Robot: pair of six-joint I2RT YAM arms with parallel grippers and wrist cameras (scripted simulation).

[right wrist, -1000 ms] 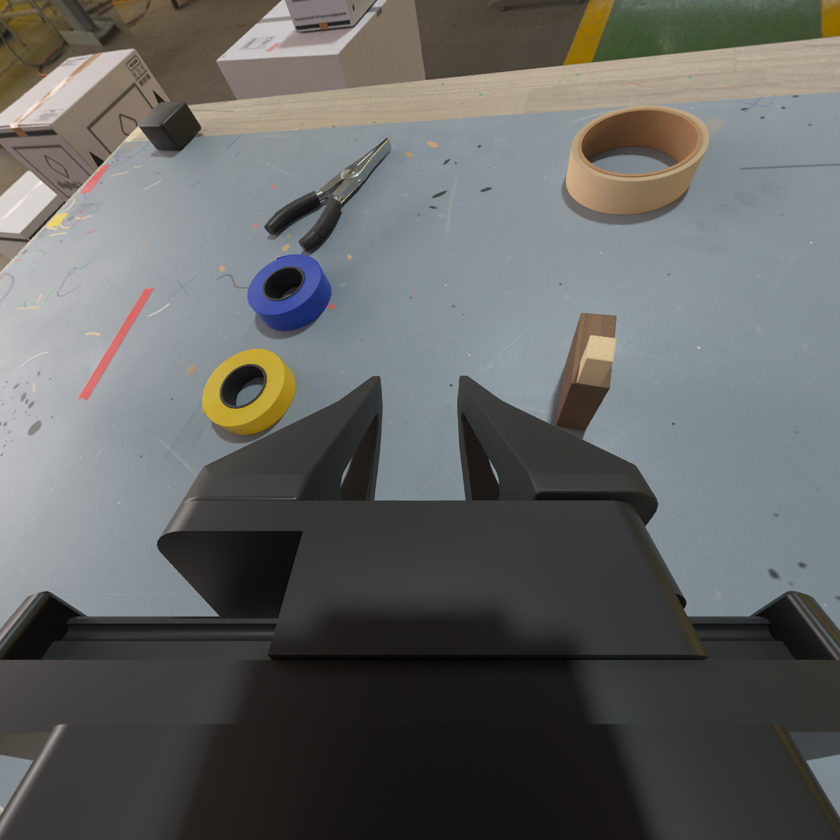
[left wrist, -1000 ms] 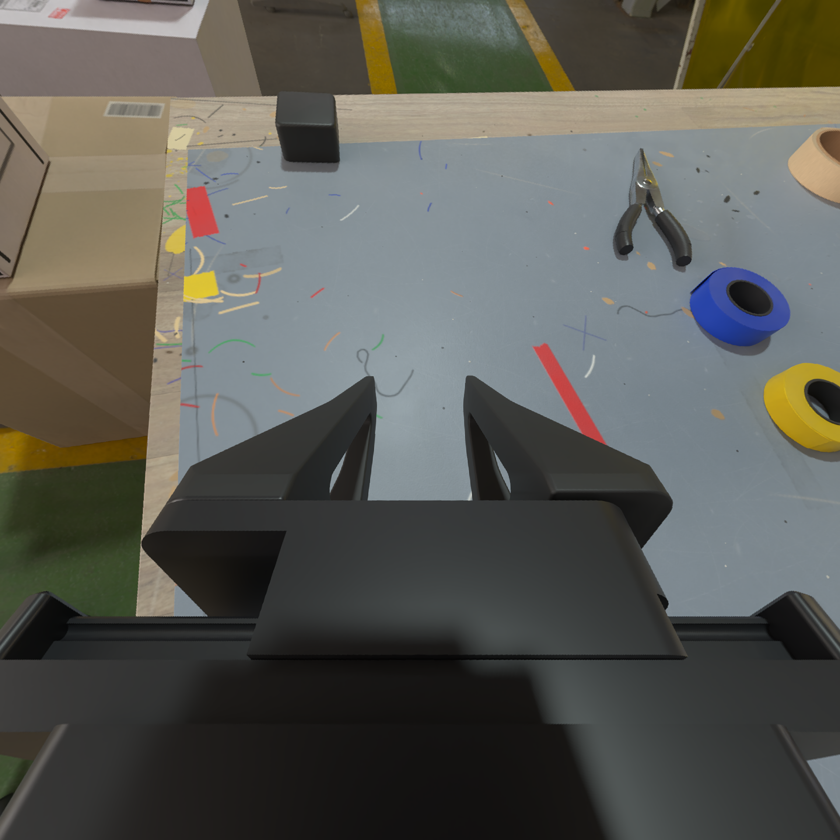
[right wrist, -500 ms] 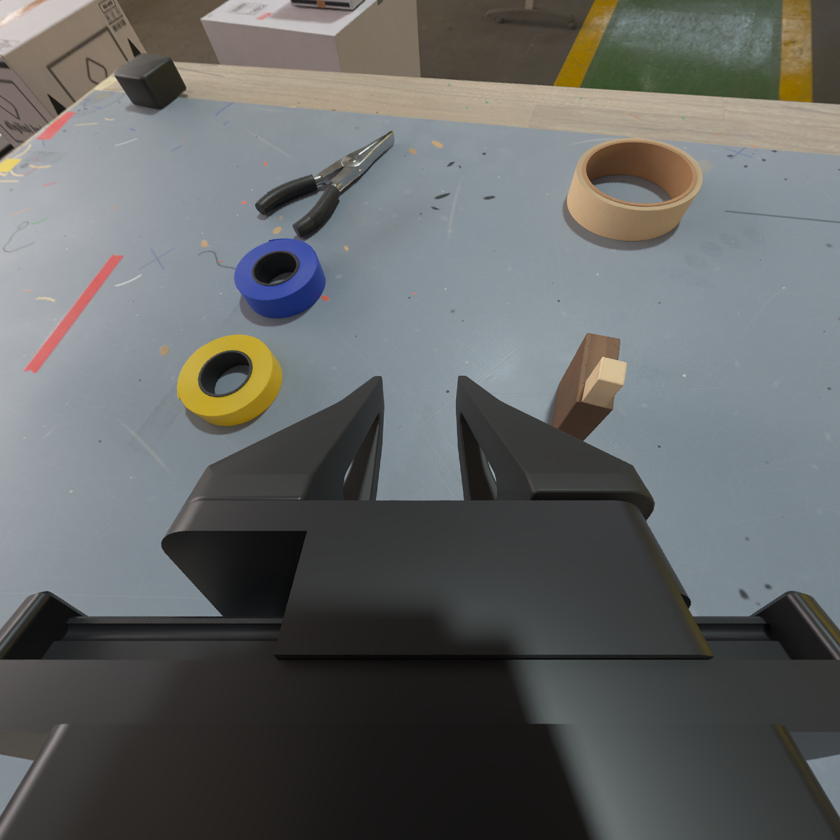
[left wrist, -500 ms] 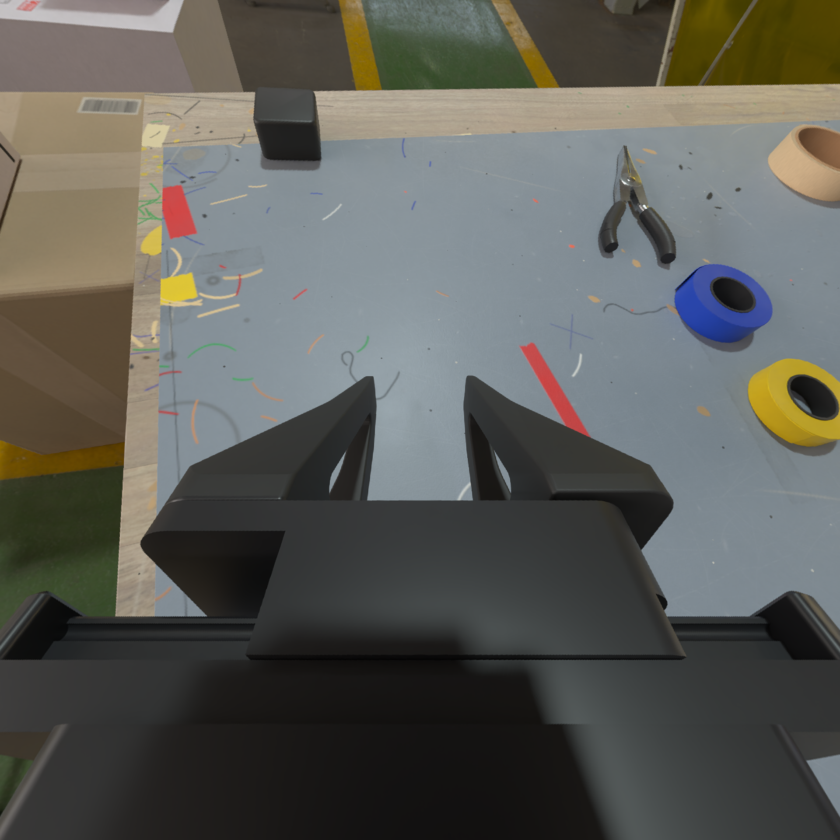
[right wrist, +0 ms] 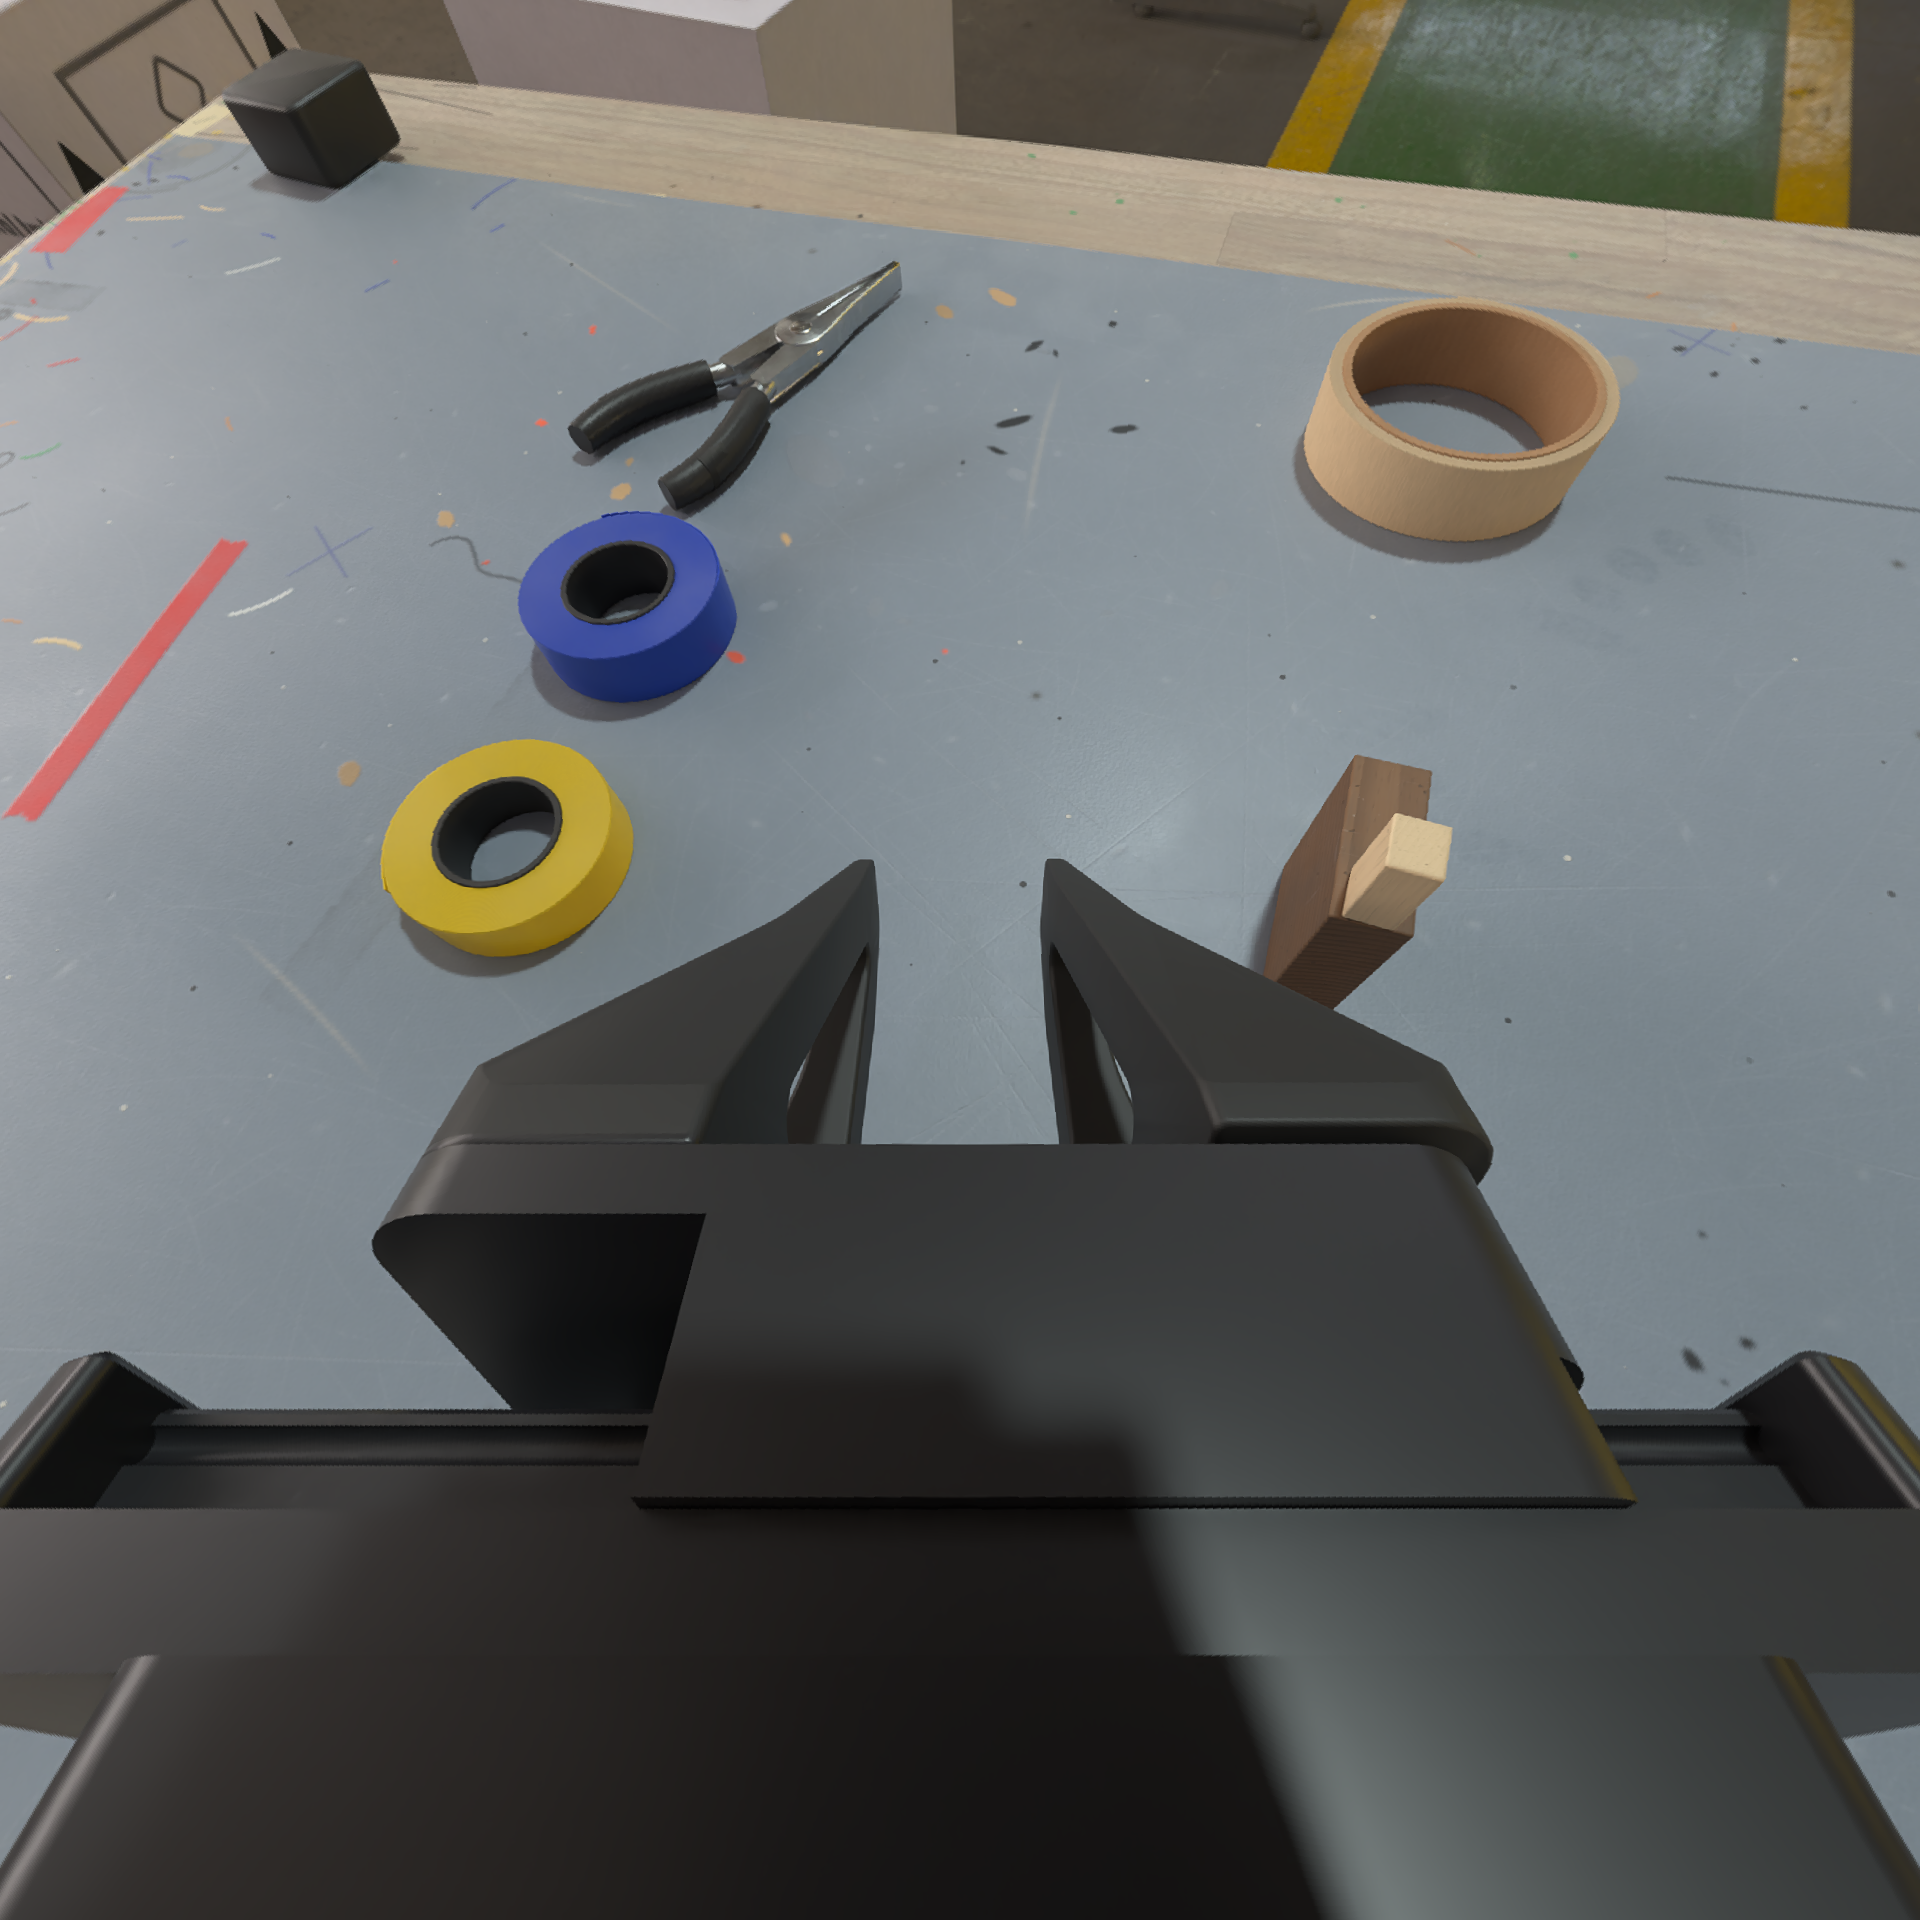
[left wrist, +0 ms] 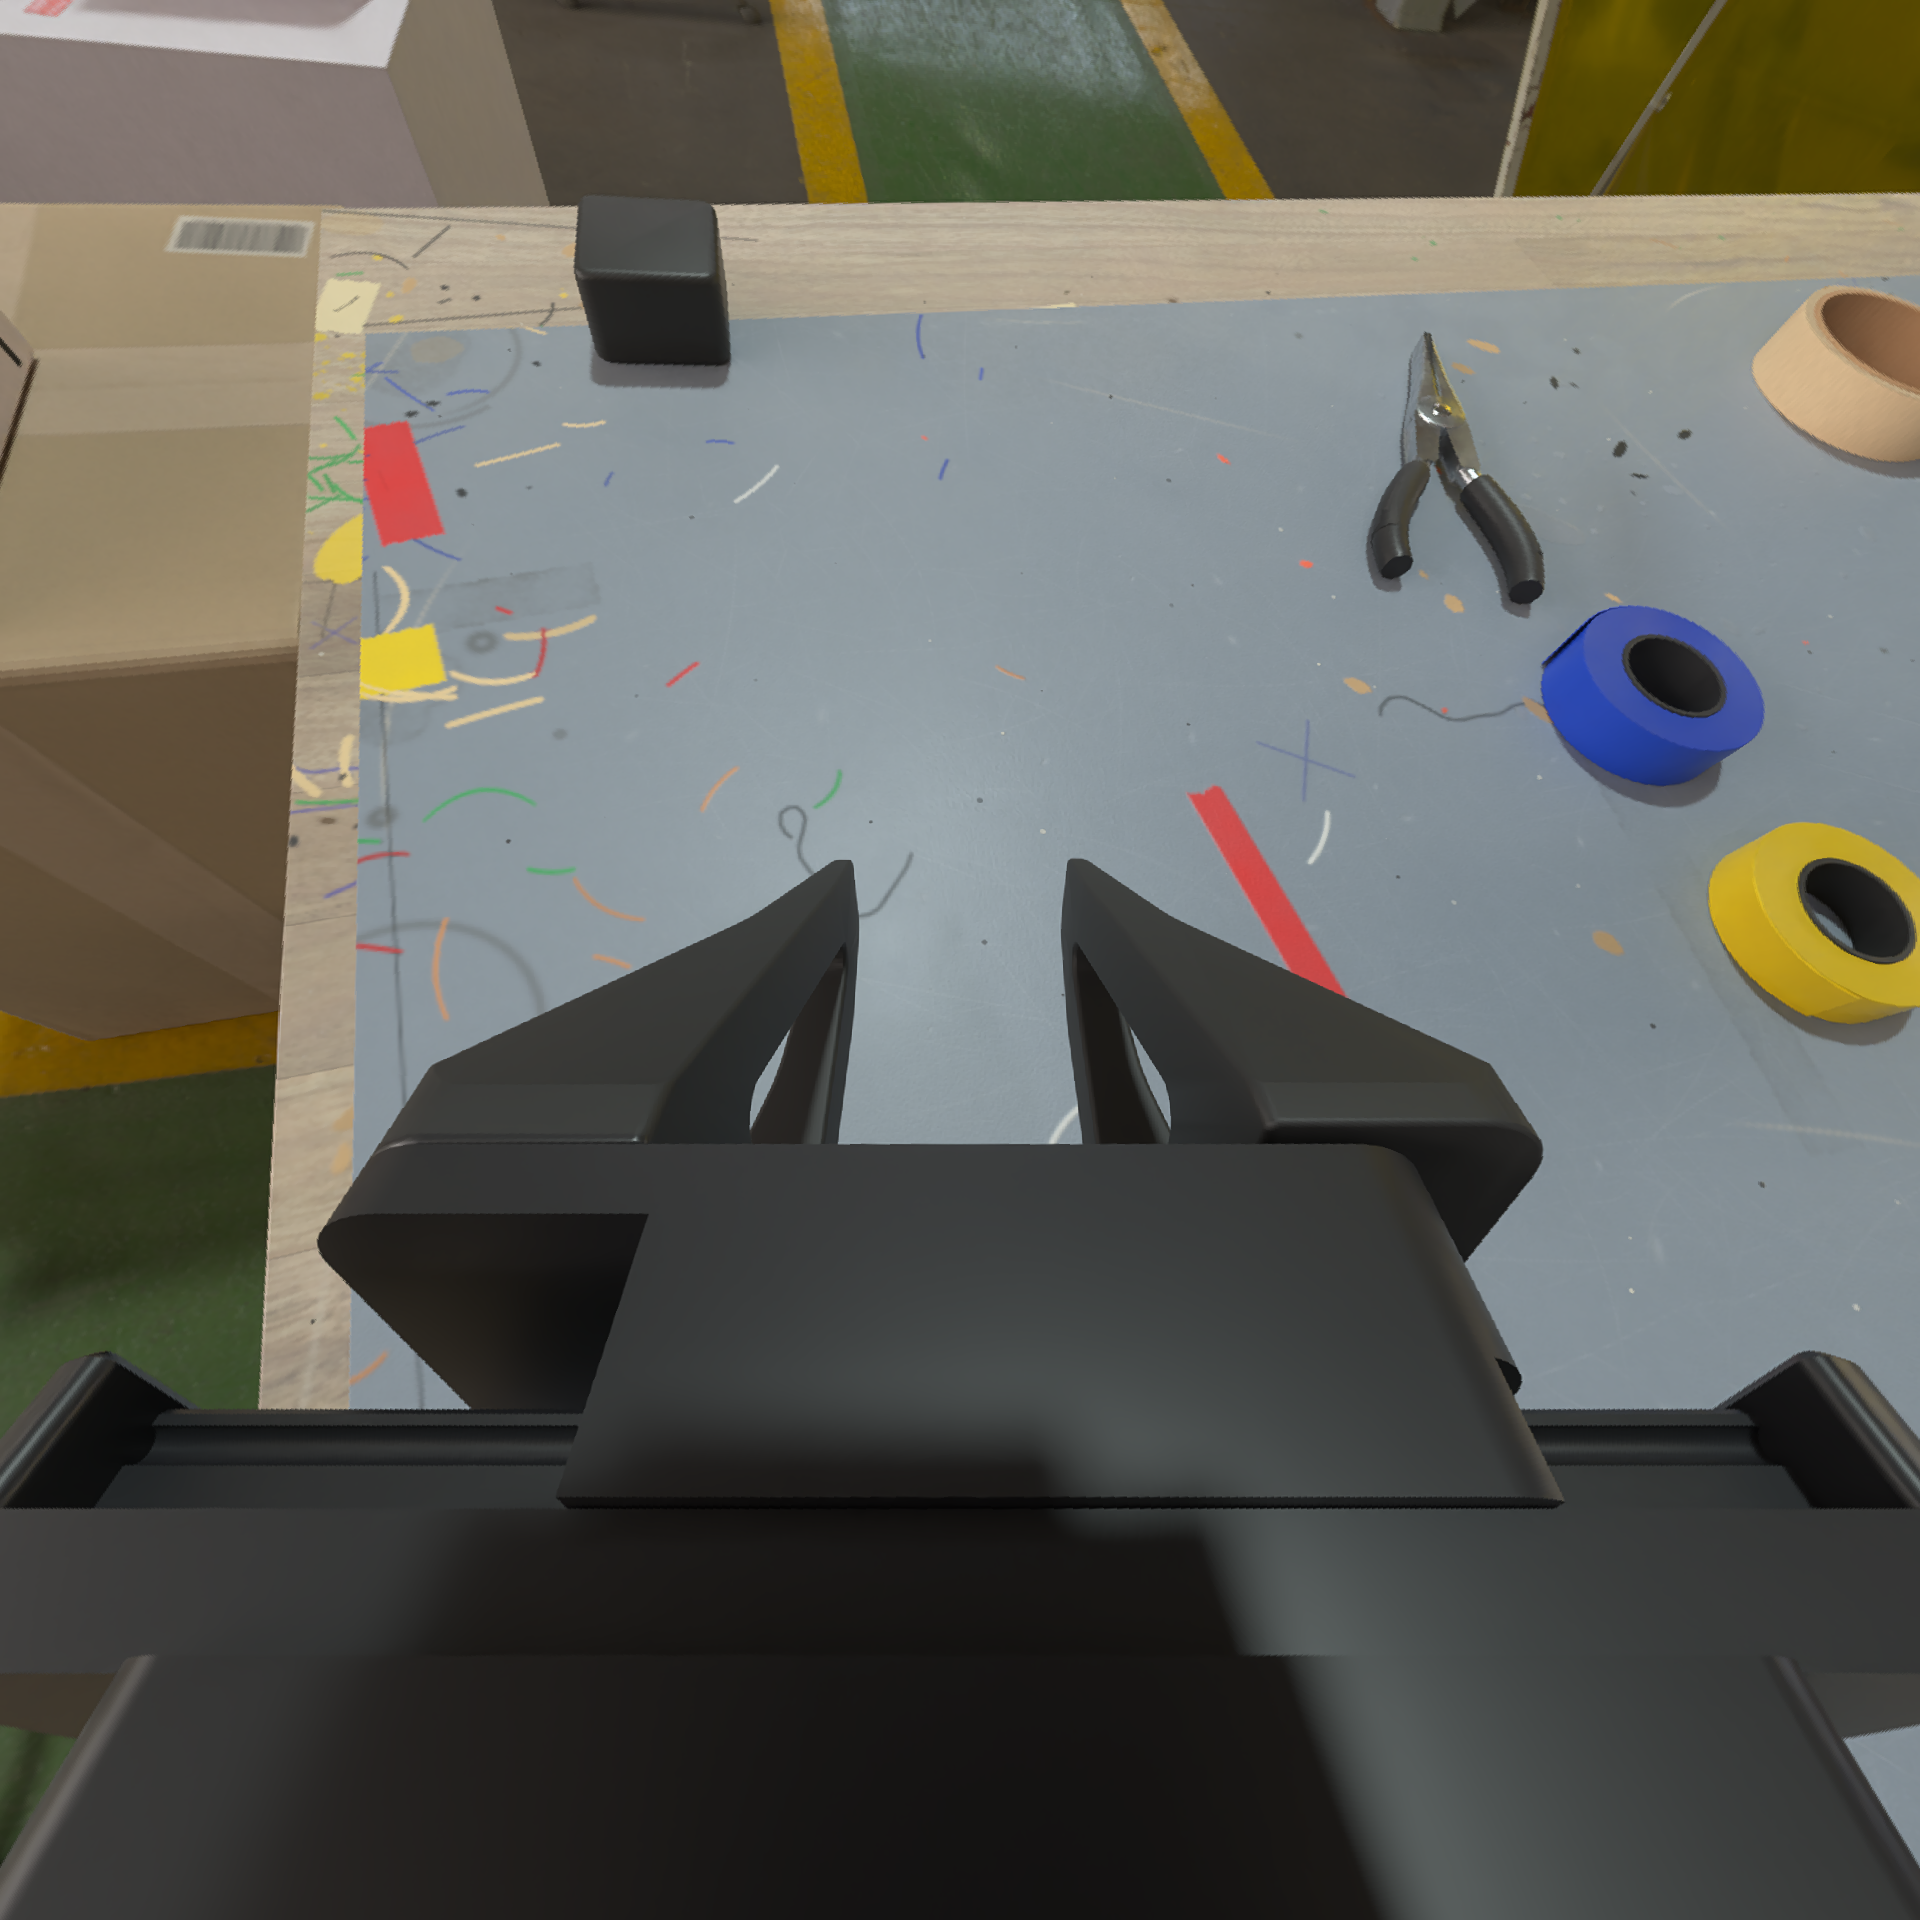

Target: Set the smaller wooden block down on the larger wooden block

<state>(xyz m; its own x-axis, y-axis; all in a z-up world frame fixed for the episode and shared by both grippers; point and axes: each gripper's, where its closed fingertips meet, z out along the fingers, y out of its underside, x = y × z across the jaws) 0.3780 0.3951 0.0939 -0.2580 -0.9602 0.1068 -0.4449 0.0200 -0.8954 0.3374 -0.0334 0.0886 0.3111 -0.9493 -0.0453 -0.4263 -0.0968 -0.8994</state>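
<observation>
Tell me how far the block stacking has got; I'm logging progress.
Done, by the look of it: the small light wooden block rests on the larger dark wooden block, though whether it sits flat is unclear. In hand: nothing; the right gripper and left gripper are both open and empty above the grey mat. Left: at most confirming the stack holds.

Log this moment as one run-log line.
left gripper open, empty | right gripper open, empty | small block against large block, ungrasped

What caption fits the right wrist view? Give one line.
Open right gripper hovers over the mat; small pale block against large dark block.
</observation>
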